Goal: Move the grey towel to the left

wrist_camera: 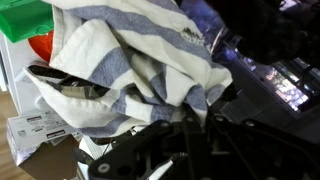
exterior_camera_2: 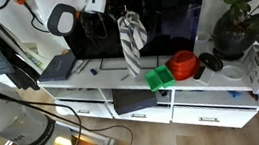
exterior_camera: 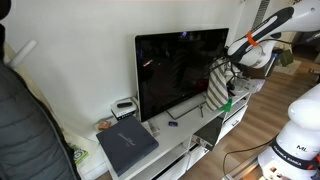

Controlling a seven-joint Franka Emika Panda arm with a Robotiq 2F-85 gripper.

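The grey and white striped towel (exterior_camera: 218, 84) hangs from my gripper (exterior_camera: 229, 60) in front of the black TV screen, above the white cabinet top. It also shows in an exterior view (exterior_camera_2: 132, 42), dangling below the gripper (exterior_camera_2: 123, 19). In the wrist view the towel (wrist_camera: 130, 65) covers the upper left and middle of the frame and bunches into the shut jaws (wrist_camera: 190, 120).
A large TV (exterior_camera: 180, 68) stands on the white cabinet (exterior_camera_2: 91, 83). A green box (exterior_camera_2: 159, 77) and a red bowl (exterior_camera_2: 182, 65) sit to the right of the towel. A grey box (exterior_camera: 127, 144) lies at the cabinet's end. A potted plant (exterior_camera_2: 239, 23) stands beside the TV.
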